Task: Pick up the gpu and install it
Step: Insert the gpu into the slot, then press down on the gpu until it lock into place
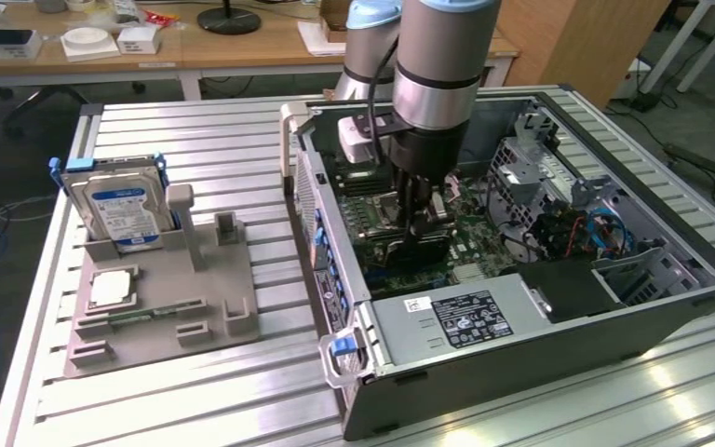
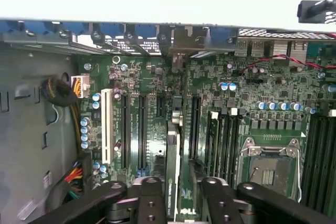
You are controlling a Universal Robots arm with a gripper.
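Look inside the open computer case [image 1: 655, 307] lying on the slatted metal desk [image 1: 196, 400]: your arm reaches straight down into it, and the pincer [image 1: 417, 219] sits low over the green motherboard [image 2: 157, 77]. From the wrist view, the pincer [image 2: 178, 195] is closing on the graphics card [image 2: 171, 166], which stands on edge between the two black fingers [image 2: 151, 198] and points down at the board among the long black expansion slots [image 2: 142, 129]. You cannot tell from either view whether the card's edge is touching a slot or just above it. The empty processor socket [image 2: 269, 169] lies just beside the pincer. Out on the desk, toward the exterior view's left, a grey holder [image 1: 165, 289] carries a hard drive [image 1: 122, 207] standing upright.
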